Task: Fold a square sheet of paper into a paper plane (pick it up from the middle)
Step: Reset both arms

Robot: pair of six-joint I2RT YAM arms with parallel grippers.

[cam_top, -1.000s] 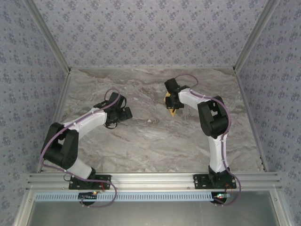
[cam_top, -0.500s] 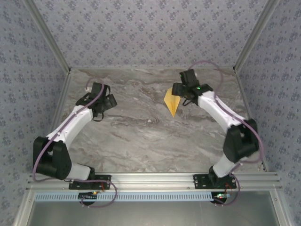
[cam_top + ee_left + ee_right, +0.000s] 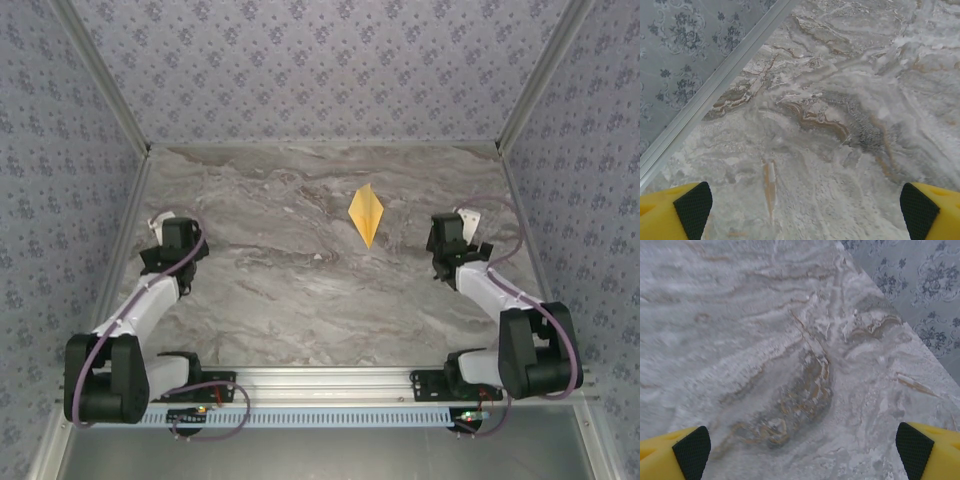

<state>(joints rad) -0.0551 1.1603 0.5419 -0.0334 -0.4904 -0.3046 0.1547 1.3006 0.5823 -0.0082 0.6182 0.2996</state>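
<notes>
The plane lies flat on the marble table, right of centre and toward the far edge, its narrow tip seemingly pointing at the arms. The right gripper hangs near it on the right, not touching. The left gripper is well apart, at the table's left edge. Both jaws are spread wide, holding nothing.

The yellow-orange paper plane lies flat mid-table, its narrow point facing the near edge.
</notes>
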